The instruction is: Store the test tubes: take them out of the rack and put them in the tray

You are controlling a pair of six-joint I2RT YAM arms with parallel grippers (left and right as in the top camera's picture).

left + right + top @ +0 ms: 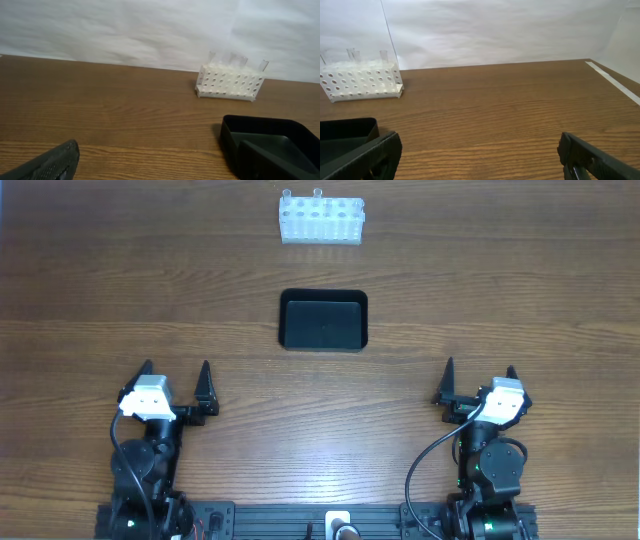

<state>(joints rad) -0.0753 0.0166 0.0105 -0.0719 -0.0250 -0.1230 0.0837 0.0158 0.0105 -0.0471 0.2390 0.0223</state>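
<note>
A white perforated rack stands at the far middle of the wooden table with a few clear test tubes upright in it. In front of it lies an empty black tray. My left gripper rests open near the front left, well short of the tray. My right gripper sits open at the front right, nothing between its fingers. The left wrist view has the rack, tube tops and the tray ahead. In the right wrist view the rack and tray corner lie off to one side.
Bare wood table surrounds the rack and tray. A white backdrop rises behind the far edge. A pale tape strip runs along the table at one side.
</note>
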